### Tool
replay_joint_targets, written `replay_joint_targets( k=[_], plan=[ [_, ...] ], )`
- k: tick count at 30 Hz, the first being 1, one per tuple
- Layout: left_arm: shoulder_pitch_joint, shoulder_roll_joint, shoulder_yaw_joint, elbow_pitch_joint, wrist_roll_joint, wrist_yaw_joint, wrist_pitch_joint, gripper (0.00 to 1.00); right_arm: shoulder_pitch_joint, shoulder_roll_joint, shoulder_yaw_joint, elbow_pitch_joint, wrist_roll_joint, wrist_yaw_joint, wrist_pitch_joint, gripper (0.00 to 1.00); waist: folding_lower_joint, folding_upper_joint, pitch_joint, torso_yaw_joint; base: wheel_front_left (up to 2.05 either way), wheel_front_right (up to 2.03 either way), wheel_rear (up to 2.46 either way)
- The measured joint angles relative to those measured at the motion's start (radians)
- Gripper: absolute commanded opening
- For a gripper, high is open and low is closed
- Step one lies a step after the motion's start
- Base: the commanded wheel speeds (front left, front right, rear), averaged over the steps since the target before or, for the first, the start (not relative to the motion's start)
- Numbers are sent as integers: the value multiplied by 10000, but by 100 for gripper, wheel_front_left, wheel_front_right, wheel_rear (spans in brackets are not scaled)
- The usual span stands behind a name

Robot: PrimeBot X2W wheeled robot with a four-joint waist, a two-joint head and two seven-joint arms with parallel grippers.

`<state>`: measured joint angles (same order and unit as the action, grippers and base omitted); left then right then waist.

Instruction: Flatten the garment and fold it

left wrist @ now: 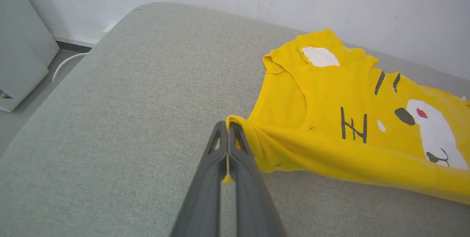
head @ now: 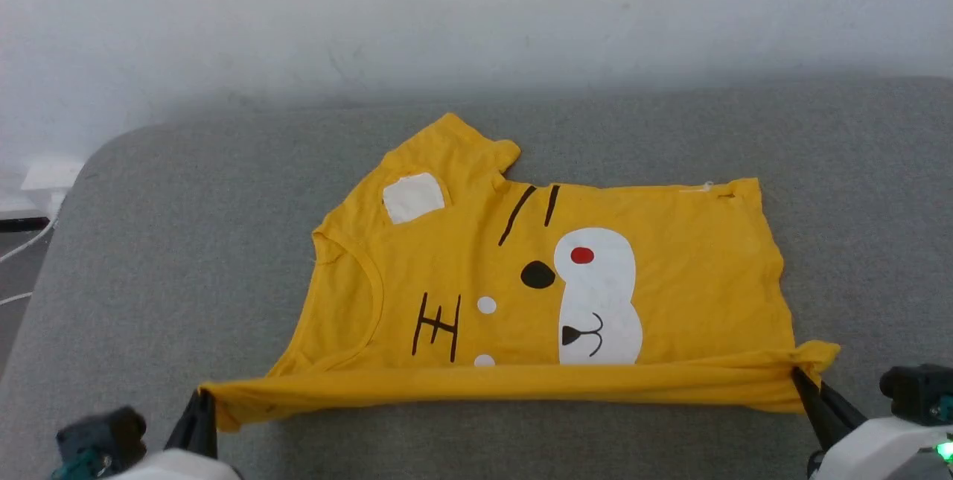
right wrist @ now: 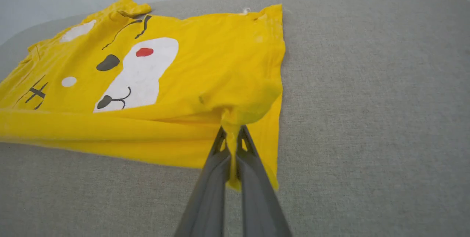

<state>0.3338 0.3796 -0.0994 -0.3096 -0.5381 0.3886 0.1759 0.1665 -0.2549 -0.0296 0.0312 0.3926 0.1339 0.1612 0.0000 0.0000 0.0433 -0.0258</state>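
Head view: a bright yellow soft-cloth T-shirt (head: 692, 272) with short sleeves and a cartoon face print lies spread on a grey fabric-covered padded surface (head: 171, 257) in front of a white wall (head: 476, 18). Its neckline faces the robot's left and its hem faces the right. The far sleeve, next to a white patch (head: 413, 197), points toward the wall. The white oval with a red dot (head: 599, 294) sits near the middle of the cloth.

The near long edge of the T-shirt is gathered into a straight, taut band that runs between the two grippers. The left gripper (head: 202, 397), at the lower left, has its two dark fingers pressed together on the band's left end, by the shoulder. The left wrist view shows a sliver of yellow pinched between them.

The right gripper (head: 800, 377), at the lower right, is clamped on the band's right end at the hem corner. A small tuft of cloth pokes out past its fingers, and the right wrist view shows yellow fabric bunched at the tips.

The rest of the T-shirt lies beyond both grippers, toward the wall. The band clears the surface.
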Motion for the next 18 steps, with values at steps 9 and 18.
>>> replay_joint_targets(
  k=[9,18],
  plan=[
    [-3457,82,-970,2458,75,-1436,-77,0,-1912,29,435,1149,-497,-10,771,0,2,0,640,-99,0,0,0],
    [-5631,-403,-1716,5555,100,-2445,-180,0,-3390,-6,1110,2792,-694,-12,708,0,3,0,1316,-251,0,0,0]
  ],
)
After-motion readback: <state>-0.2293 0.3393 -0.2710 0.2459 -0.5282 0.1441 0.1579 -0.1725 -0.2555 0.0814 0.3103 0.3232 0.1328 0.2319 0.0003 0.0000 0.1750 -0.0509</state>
